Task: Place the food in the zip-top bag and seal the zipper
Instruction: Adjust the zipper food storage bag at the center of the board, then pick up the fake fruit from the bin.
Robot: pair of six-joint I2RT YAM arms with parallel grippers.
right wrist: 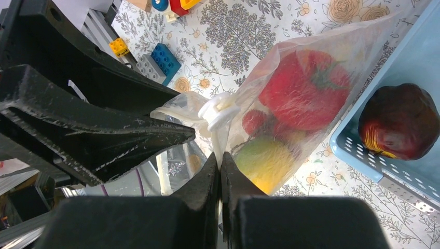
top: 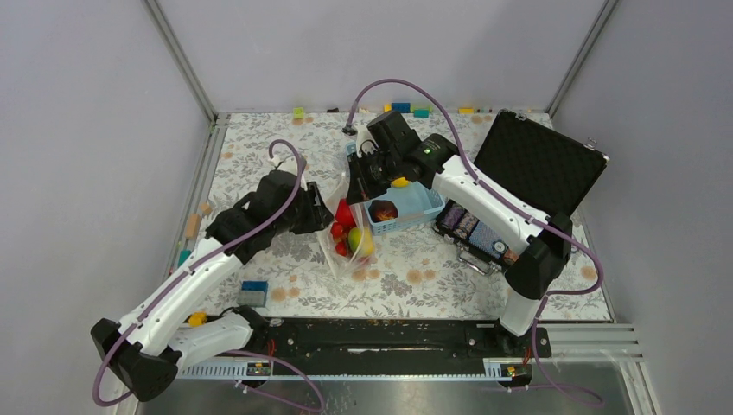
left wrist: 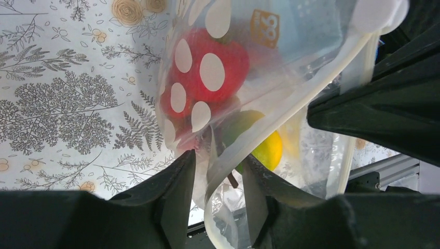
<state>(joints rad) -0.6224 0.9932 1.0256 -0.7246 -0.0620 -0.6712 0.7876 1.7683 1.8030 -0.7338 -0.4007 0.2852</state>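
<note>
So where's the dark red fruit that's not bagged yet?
The dark fruit lies in the blue basket, mid-table in the top view, just right of the bag.

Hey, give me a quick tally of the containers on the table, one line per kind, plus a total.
Zip-top bag: 1
Light-blue basket: 1
Black case, lid open: 1
Total: 3
</note>
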